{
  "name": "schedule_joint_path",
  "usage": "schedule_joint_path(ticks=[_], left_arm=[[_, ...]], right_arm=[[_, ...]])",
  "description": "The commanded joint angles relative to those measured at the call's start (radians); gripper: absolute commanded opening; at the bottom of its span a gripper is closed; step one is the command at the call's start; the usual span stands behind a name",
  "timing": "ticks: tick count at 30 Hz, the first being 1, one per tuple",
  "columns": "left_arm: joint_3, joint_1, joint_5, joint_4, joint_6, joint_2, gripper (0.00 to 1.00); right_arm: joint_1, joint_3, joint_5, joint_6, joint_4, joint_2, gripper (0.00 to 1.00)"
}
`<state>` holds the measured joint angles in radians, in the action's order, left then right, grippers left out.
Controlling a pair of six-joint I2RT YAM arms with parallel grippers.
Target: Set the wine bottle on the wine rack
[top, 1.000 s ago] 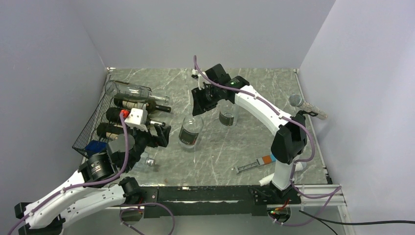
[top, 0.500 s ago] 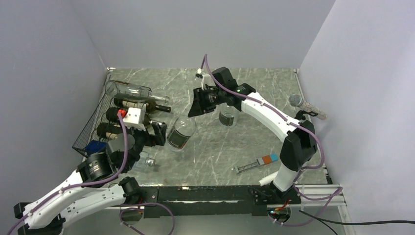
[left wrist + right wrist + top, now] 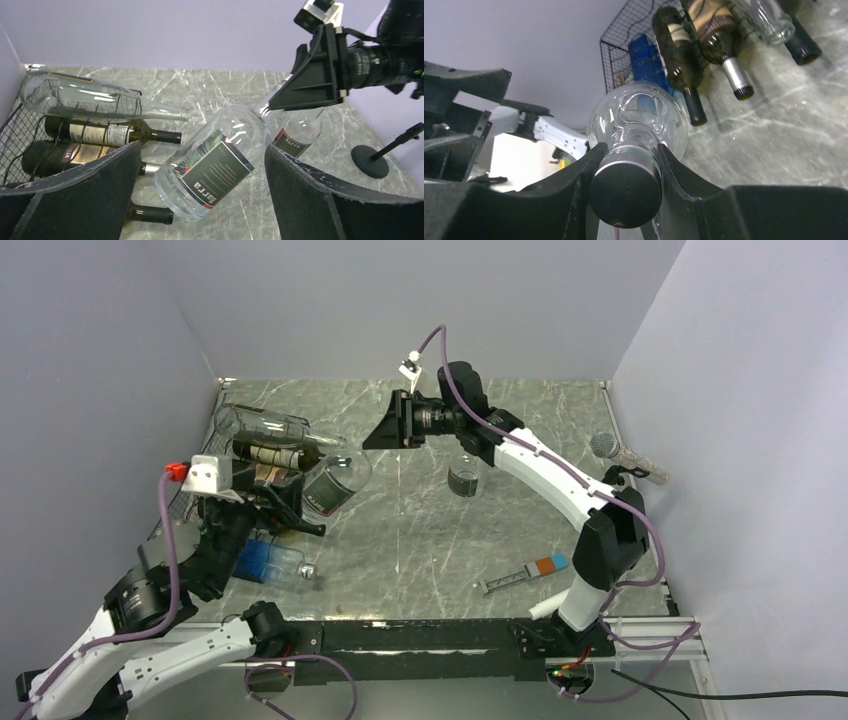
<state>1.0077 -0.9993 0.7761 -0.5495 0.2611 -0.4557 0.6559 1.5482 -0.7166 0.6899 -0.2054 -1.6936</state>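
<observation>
A clear wine bottle (image 3: 335, 485) with a dark label hangs tilted, its base toward the black wire wine rack (image 3: 190, 495) at the left. My right gripper (image 3: 392, 428) is shut on its capped neck (image 3: 625, 187). In the left wrist view the bottle (image 3: 215, 167) hangs between and beyond my open fingers (image 3: 75, 195). My left gripper (image 3: 285, 508) is open and empty, near the bottle's base. The rack (image 3: 12, 132) holds a clear bottle (image 3: 270, 425) on top and dark bottles (image 3: 285, 453) under it. The rack also shows in the right wrist view (image 3: 621, 30).
A second clear labelled bottle (image 3: 465, 475) stands mid-table, behind the right arm. A blue plastic bottle (image 3: 270, 562) lies near the left arm. A small tool (image 3: 525, 575) lies at the front right. A microphone (image 3: 625, 452) is at the right edge.
The right gripper has carried the bottle left toward the rack and tipped it from upright to leaning. The left arm has drawn back to the left and risen.
</observation>
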Motion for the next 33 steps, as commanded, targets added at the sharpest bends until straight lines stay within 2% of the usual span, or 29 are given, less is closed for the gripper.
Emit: schedule_joint_path(ticks=[1,13,24,33], left_arm=[[0.042,-0.002,-0.022,0.046,-0.047,0.016,0.97],[0.027,-0.004,-0.038,0.025,-0.018,0.01,0.97],[0.036,-0.003,-0.035,0.023,-0.003,0.046,0.97],[0.071,-0.003,-0.001,0.0,0.004,0.049,0.97]], right_arm=[[0.007,0.119,-0.068,0.203,0.328,-0.031,0.0],[0.087,0.208,0.07,0.258,0.522,-0.156,0.0],[0.141,0.319,0.145,0.261,0.518,-0.219,0.0],[0.165,0.411,0.216,0.379,0.539,-0.325,0.0]])
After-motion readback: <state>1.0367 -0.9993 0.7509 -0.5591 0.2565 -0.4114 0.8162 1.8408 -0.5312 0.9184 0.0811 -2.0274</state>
